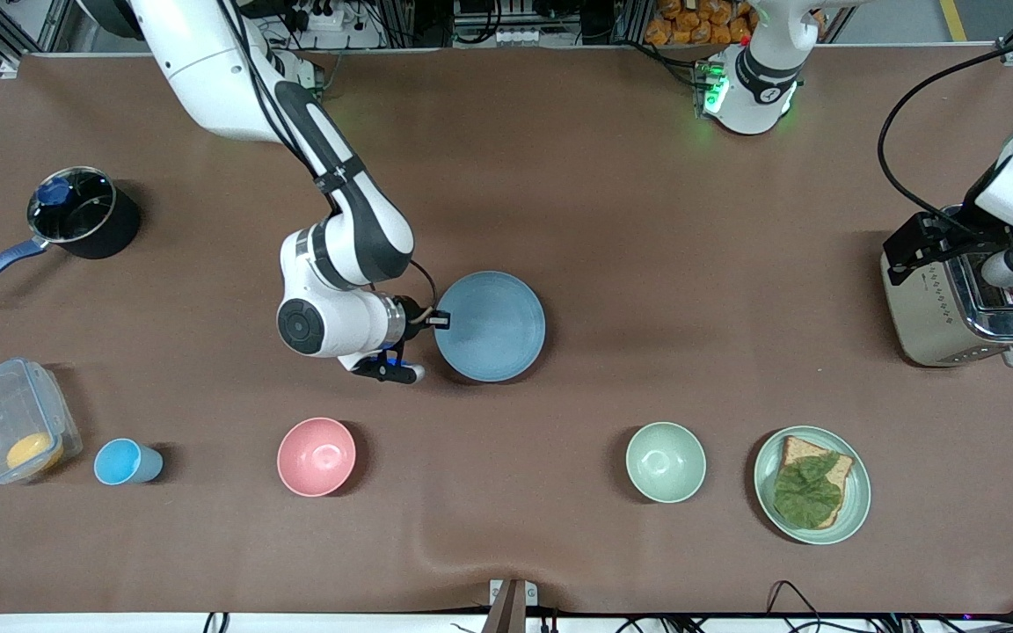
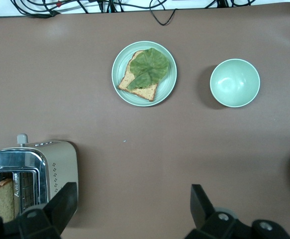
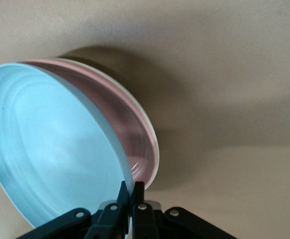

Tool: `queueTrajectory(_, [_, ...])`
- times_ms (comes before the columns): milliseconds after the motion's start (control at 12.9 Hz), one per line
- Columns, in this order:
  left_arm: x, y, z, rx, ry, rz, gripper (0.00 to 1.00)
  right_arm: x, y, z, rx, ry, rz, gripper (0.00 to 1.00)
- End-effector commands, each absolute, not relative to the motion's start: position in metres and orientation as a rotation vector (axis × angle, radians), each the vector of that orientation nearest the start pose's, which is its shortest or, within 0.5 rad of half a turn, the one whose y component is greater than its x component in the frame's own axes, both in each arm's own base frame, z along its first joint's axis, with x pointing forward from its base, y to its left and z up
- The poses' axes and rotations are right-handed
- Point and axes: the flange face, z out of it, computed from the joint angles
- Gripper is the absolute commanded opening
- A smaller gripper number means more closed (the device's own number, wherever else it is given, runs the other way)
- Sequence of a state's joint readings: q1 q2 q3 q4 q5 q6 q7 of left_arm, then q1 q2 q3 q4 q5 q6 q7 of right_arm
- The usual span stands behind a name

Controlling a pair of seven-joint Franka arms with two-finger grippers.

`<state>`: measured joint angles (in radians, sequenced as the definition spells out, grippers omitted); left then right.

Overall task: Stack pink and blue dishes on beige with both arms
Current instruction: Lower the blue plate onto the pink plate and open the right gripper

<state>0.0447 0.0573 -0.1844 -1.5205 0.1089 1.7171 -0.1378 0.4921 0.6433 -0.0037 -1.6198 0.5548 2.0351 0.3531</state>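
The light blue plate (image 1: 489, 326) (image 3: 50, 149) is tilted over the middle of the table, and my right gripper (image 1: 438, 320) (image 3: 131, 186) is shut on its rim. Right under it in the right wrist view lies the pale pink plate (image 3: 135, 129), with a thin cream rim of the beige plate (image 3: 157, 158) showing beneath. From the front, the blue plate hides both. My left gripper (image 2: 133, 191) hangs open and holds nothing, over bare table beside the toaster (image 2: 35, 174) at the left arm's end.
Nearer the front camera stand a clear container (image 1: 10, 422), a small blue cup (image 1: 124, 462), a deep pink bowl (image 1: 317, 455), a green bowl (image 1: 666, 462) and a green plate (image 1: 858, 492) with toast and lettuce. A pot (image 1: 76, 215) sits at the right arm's end, the toaster (image 1: 964, 299) at the left arm's.
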Motion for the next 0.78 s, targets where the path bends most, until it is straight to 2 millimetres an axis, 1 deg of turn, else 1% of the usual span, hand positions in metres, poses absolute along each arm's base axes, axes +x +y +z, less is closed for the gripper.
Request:
queueTrajectory(0, [0.575,-0.071,0.639,-3.08,0.034,-0.224,1.0,0.579,0.35,0.233,-2.725,0.273,0.569,0.03])
queueTrajectory(78, [0.576,-0.068,0.638,-3.082,0.029,-0.212,1.0,0.579,0.349,0.231,-2.724,0.277,0.574,0.32])
queueTrajectory(155, [0.575,-0.067,0.636,-3.082,0.026,-0.2,1.0,0.58,0.349,0.232,-2.724,0.276,0.572,0.52])
queueTrajectory(233, [0.574,-0.067,0.636,-3.081,0.024,-0.188,1.0,0.579,0.349,0.232,-2.726,0.273,0.574,1.0])
queueTrajectory(466, [0.576,-0.064,0.631,-3.082,0.01,-0.167,1.0,0.585,0.339,0.241,-2.723,0.273,0.56,1.0])
queueTrajectory(621, [0.577,-0.065,0.629,-3.083,0.0,-0.163,1.0,0.59,0.327,0.245,-2.725,0.286,0.57,1.0])
queueTrajectory(699, [0.576,-0.067,0.629,-3.083,0.005,-0.163,1.0,0.596,0.318,0.255,-2.721,0.288,0.574,1.0])
